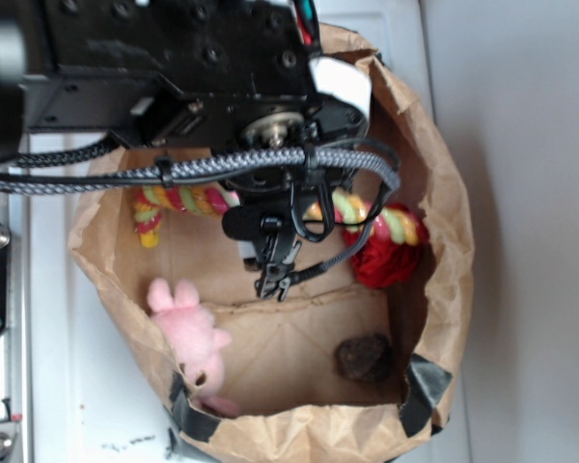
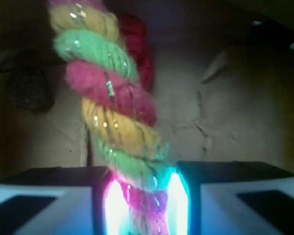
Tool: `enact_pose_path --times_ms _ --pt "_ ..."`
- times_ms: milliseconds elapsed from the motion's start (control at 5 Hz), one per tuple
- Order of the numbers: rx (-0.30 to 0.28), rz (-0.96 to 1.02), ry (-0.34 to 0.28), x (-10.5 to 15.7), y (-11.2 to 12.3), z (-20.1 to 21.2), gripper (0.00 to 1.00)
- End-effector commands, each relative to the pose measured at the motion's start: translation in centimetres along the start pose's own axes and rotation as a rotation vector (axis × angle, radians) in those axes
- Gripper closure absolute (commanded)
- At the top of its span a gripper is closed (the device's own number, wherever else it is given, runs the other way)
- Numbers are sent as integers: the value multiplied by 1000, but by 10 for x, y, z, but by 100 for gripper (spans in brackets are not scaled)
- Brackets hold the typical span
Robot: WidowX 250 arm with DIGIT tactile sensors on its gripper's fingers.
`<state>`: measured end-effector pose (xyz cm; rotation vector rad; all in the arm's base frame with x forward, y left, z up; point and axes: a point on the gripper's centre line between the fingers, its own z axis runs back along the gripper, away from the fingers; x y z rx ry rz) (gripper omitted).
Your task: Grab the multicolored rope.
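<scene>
End effector [image 2: 142, 200] closed on the rope [image 2: 112, 107]: in the wrist view its two fingers [image 2: 54, 200] press against the strands from either side, with glare on their inner faces. The rope, twisted from red, yellow and green strands, rises from between the fingers and runs away from them up the middle of that view.

In the exterior view the end effector [image 1: 275, 275] hangs inside a brown paper bag [image 1: 444, 241] that lies open toward the camera. The black arm [image 1: 174, 68] and its braided cable [image 1: 203, 166] cross above it and hide the middle of the rope. The rope [image 1: 188, 201] shows on both sides of the end effector: one end lies to its left near the bag wall, the other reaches to its right as far as the red bundle [image 1: 386, 258].

The red bundle sits just right of the end effector, against the bag's right wall, touching the rope's end. In the wrist view it appears as a red mass behind the rope [image 2: 137, 44].

A pink bunny [image 1: 188, 333] lies below and left of the end effector, near the bag's rim, well apart from the rope. A dark lump [image 1: 364, 357] rests on the bag's floor below and right of the end effector; what it is cannot be told.

The bag rests on a white tabletop [image 1: 521, 193].
</scene>
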<state>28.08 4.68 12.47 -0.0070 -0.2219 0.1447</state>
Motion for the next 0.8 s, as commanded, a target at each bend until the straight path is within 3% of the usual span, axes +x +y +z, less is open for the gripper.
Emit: enact_pose_path --times_ms 0,200,600 --pt "24 12 -64 6 1 53 100" --pt "15 18 -56 4 2 59 100" --pt "-26 -6 -101 -2 -1 63 100"
